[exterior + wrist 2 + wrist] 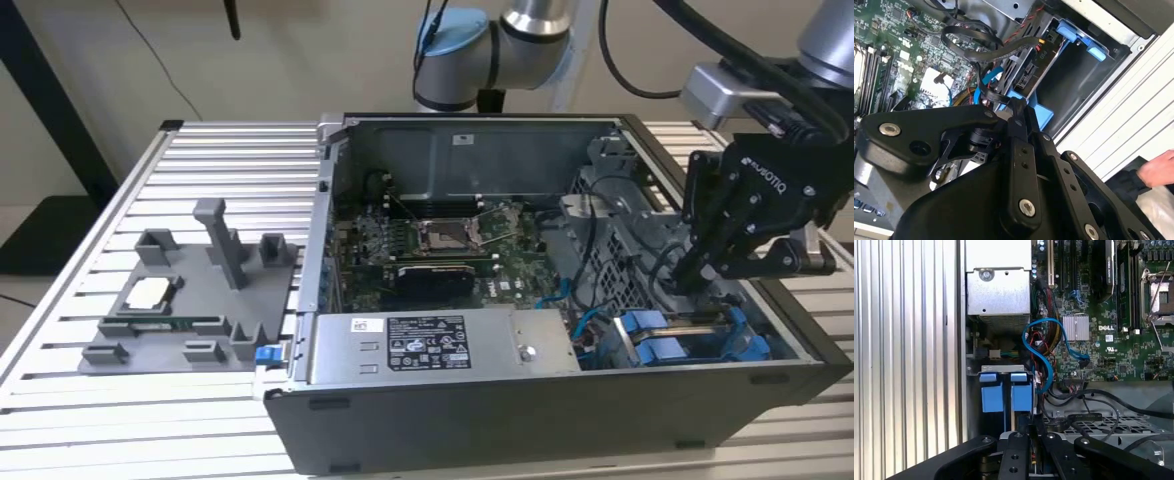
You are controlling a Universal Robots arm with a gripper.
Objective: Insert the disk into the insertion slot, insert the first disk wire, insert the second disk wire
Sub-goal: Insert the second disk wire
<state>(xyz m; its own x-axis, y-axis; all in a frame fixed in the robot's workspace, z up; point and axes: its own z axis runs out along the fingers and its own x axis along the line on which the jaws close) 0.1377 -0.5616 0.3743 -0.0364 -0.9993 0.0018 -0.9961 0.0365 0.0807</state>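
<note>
- The disk (1021,395) sits at the computer case's (534,420) front corner, on the exterior view's right. Its bright blue carrier tabs stand on edge inside the insertion slot (1004,369). It looks housed there, though how deep it sits cannot be told.
- The tool (687,280) reaches down into the open case right above those blue tabs, well to the right of the grey power-supply box (414,345) in the exterior view. That suits work at the end of the disk where its connectors face the cables.
- In the second wrist view the tool (1016,106) has its fingers (1021,150) pressed together, the tips meeting just beside the blue plastic. A black cable (979,55) loops close past the tips. Whether the tool nips a plug or wire cannot be told.
- In the first wrist view the tool (1021,432) lines up with the narrow gap between the two blue tabs.
- A thin blue data cable (1046,340) arcs from the motherboard (1114,315) towards the bay, with slack enough to reach the disk. I cannot tell whether either wire is plugged in.
- The case lies on its side with the cover off on the slatted desk (80,300), so the bay opens upward to the arm.
- A grey parts fixture (187,300) lies on the desk well apart from the case, towards the exterior view's left.
- A person's hand (1159,170) rests beyond the case edge, clear of the tool.
</note>
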